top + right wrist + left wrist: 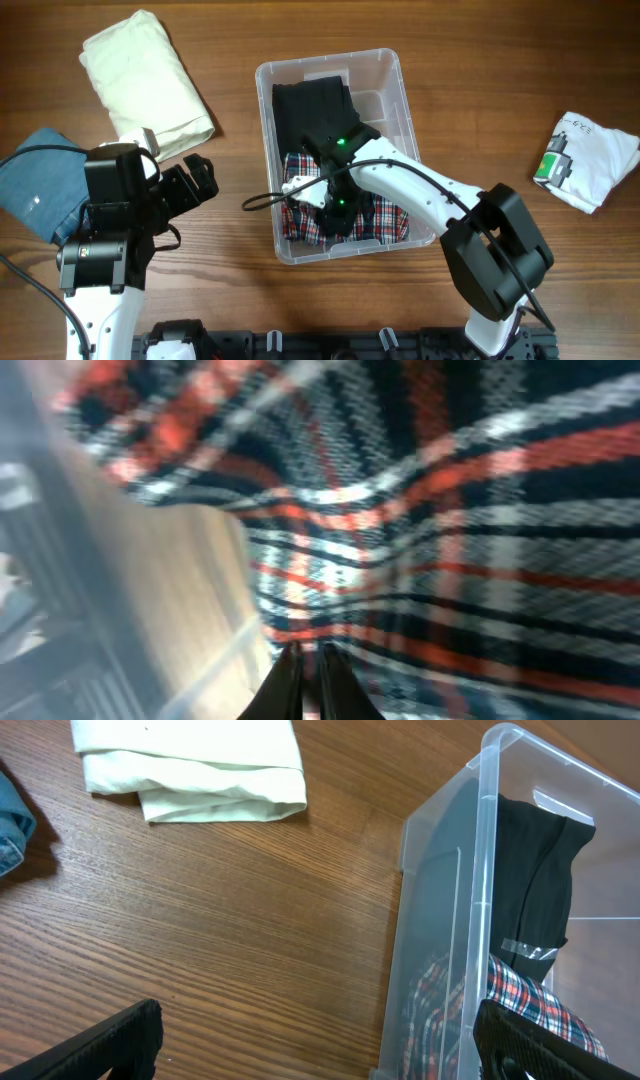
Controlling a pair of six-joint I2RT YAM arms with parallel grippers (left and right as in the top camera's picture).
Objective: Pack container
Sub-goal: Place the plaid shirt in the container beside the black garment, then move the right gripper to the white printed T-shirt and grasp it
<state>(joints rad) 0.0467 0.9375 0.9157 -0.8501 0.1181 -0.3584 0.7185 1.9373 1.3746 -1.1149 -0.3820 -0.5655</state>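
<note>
**The container sits mid-frame on the worktop with the right arm reaching into it**

In the overhead view we see the clear container (392, 90) at the centre of the wooden worktop (450, 40), holding a black garment (310, 110) at its upper end and a plaid cloth (385, 220) at its lower end. The right fingers (290, 685) are drawn almost together, tips against the plaid cloth; blur keeps us from telling whether any cloth is pinched between them. The left fingers (120, 1035) are spread wide and hold nothing, just left of the container wall. A cream cloth (145, 75) lies upper left, blue denim (40, 180) at the left edge, and a white T-shirt (590, 160) at the right edge.
</note>
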